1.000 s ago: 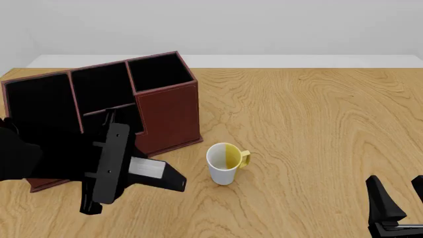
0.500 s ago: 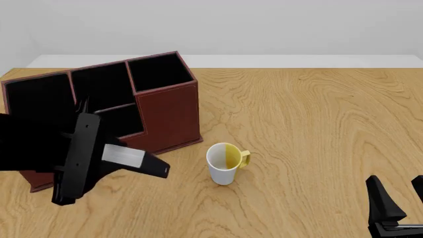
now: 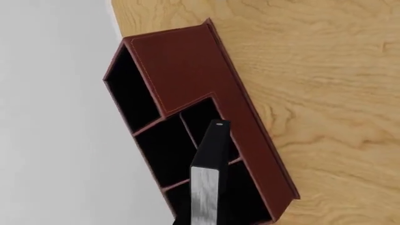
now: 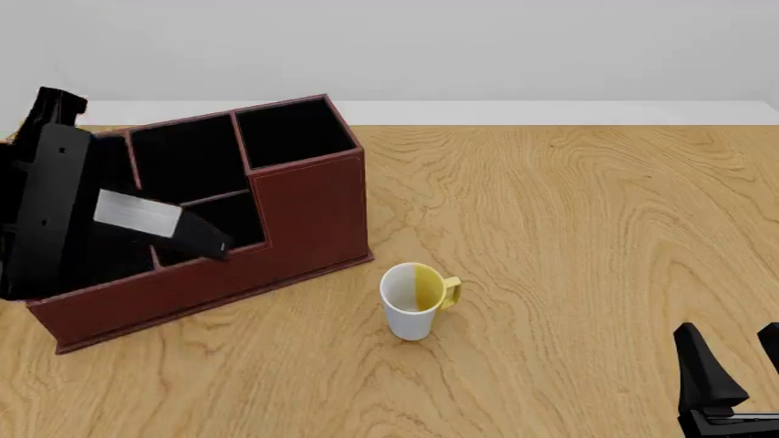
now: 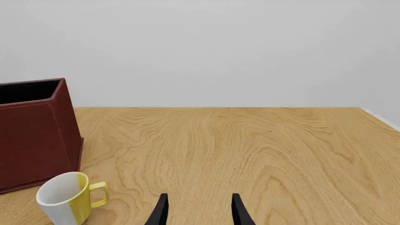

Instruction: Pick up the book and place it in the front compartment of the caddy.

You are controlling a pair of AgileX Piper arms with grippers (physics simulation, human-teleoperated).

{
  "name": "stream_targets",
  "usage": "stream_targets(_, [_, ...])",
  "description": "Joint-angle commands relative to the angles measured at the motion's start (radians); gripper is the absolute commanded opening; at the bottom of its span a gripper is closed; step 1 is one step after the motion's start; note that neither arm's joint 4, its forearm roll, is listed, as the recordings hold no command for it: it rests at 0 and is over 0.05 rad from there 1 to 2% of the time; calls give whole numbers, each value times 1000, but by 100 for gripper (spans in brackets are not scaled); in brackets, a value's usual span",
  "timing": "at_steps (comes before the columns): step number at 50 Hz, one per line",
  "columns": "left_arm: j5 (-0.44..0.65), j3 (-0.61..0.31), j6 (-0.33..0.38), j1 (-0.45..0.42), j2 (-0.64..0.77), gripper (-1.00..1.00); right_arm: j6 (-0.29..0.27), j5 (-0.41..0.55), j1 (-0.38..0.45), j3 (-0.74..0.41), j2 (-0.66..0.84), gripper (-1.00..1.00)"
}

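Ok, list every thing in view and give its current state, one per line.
book: held by the left gripper, tilted over the caddy's compartments.
caddy: upright on the table, compartments open.
mug: upright, untouched.
left gripper: shut on the book.
right gripper: open, holding nothing.

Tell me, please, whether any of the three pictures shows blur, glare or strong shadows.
Front view: sharp, evenly lit, only a faint shadow under the mug. Left wrist view: the page edge of the book looks streaked grey, otherwise crisp; the caddy shows no glare. Right wrist view: clear, flat light, soft wood grain, the right hand sharply outlined.
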Motion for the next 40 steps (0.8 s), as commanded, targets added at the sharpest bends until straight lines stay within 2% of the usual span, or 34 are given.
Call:
stream_targets(1, [86,-231,182,131,95,-100,0,0,0,0,0,100])
stream_targets(6, [110,-350,196,159,150,-100,0,0,0,0,0,100])
stream_targets(7, [143,-394,191,159,169,-100,0,0,0,0,0,100])
stream_targets(8, [146,-358,139,132,174,-100,0,0,0,0,0,100])
stream_targets(9, [146,-350,136,123,173,-100,0,0,0,0,0,100])
stream_targets(11, [145,-476,217,227,241,-100,0,0,0,0,0,100])
stream_targets(12, [146,-460,226,219,234,-100,0,0,0,0,0,100])
stream_targets(13, [146,-464,215,215,242,-100,0,0,0,0,0,100])
stream_targets(15, [146,-520,237,277,295,-100,0,0,0,0,0,100])
stream_targets(16, [146,-546,220,282,317,-100,0,0,0,0,0,100])
stream_targets(17, [146,-535,244,307,322,-100,0,0,0,0,0,100])
stream_targets(19, [146,-562,209,307,351,-100,0,0,0,0,0,100])
stream_targets(21, [146,-590,221,335,378,-100,0,0,0,0,0,100])
stream_targets(23, [146,-553,216,354,381,-100,0,0,0,0,0,100])
stream_targets(24, [146,-589,202,385,409,-100,0,0,0,0,0,100])
stream_targets(27, [146,-600,189,399,426,-100,0,0,0,0,0,100])
stream_targets(28, [146,-549,150,368,415,-100,0,0,0,0,0,100])
stream_targets(29, [146,-540,136,361,416,-100,0,0,0,0,0,100])
stream_targets(30, [146,-573,166,380,426,-100,0,0,0,0,0,100])
stream_targets(31, [146,-584,155,384,438,-100,0,0,0,0,0,100])
stream_targets(33, [146,-537,123,360,430,-100,0,0,0,0,0,100])
stream_targets(35, [146,-553,124,358,437,-100,0,0,0,0,0,100])
stream_targets(36, [146,-508,87,333,432,-100,0,0,0,0,0,100])
stream_targets(40, [146,-483,39,288,428,-100,1,0,0,0,0,100])
